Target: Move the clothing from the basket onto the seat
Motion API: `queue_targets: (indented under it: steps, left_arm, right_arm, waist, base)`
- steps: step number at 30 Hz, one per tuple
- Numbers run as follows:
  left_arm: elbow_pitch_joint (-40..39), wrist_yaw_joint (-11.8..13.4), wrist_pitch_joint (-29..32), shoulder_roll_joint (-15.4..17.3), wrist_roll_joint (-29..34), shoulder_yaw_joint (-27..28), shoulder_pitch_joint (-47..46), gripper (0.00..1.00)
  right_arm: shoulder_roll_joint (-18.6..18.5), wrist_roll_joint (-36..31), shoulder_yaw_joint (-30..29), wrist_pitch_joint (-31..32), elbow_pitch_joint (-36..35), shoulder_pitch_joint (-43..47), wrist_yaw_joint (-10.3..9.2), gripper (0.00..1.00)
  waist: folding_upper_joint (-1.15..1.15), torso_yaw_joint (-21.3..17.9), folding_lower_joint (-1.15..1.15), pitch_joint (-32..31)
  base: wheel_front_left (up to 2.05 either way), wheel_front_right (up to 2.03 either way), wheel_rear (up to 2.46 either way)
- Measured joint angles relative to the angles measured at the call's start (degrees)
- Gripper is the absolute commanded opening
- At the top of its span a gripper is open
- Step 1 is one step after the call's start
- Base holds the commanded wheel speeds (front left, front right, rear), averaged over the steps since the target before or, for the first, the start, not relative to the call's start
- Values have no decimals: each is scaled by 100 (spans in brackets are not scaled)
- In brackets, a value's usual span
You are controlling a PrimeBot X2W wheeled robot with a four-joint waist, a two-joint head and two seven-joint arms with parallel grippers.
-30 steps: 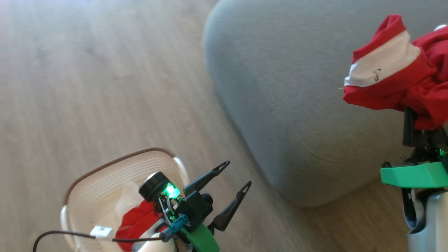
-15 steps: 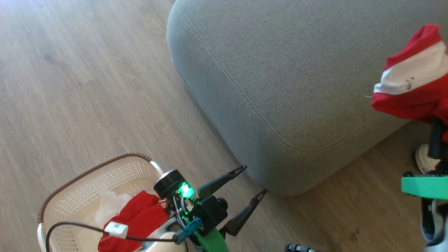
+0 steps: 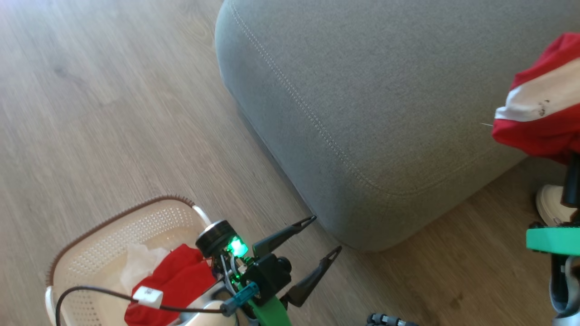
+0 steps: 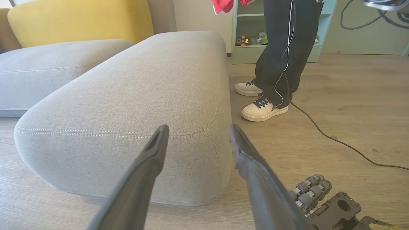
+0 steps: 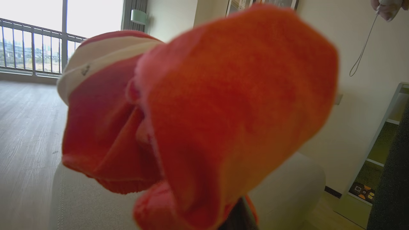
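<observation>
Step in hand, as I read it: carry, between pick and drop.

- Right gripper (image 3: 572, 179): the fingers go up into a bunched red garment (image 3: 539, 122) with a white band. The fingertips are buried in the cloth. The bundle rides on them clear of everything, so I take them as clamped on it.
- The garment hangs at the right, above the near right part of the seat (image 3: 385, 113) and well off the cushion. The right wrist view has the grey cushion below the cloth.
- Left gripper (image 3: 324, 234): fingers spread with nothing between them. It is high over the wooden floor (image 3: 113, 113), just near of the seat's corner.
- Basket (image 3: 113, 213): on the floor at the near left, apart from the seat. A second red garment (image 3: 174, 280) lies inside beside a pale crumpled piece I cannot identify.
- A person's legs (image 4: 284, 48) and white shoes stand just right of the seat, and a cable (image 4: 335, 140) trails across the floor there.

Next move, my judgement: bring the bundle further over the cushion, lower it, then part the fingers. Soft cloth may snag on a fingertip, so it needs a clean lift away. One garment then remains to fetch, and the free left arm sits close to the basket. Keep the swing clear of the person.
</observation>
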Motion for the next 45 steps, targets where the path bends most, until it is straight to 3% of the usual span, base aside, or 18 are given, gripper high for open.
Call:
queue_targets:
  steps: [9,24,32,45]
  left_arm:
    - [-93,0,0,428,60,-31,-21,100]
    - [-439,0,0,1510,110,-104,-411,100]
    - [-613,0,0,1809,168,-14,-694,100]
    - [-789,5,0,1783,211,164,-921,100]
  right_arm:
    - [4,26,-285,0,367,-746,0,0]
    - [-176,-101,-770,-1,1507,-3466,0,0]
    - [-667,-379,-864,-8,2808,-4746,0,0]
    - [-1260,-932,-1801,-7,5297,-6196,0,0]
  waist:
    - [0,-51,0,528]
    - [0,-114,1,1992]
    - [0,213,1,2635]
    - [0,947,1,3249]
  base:
    - [0,0,0]
    - [0,0,0]
    - [0,0,0]
    - [0,0,0]
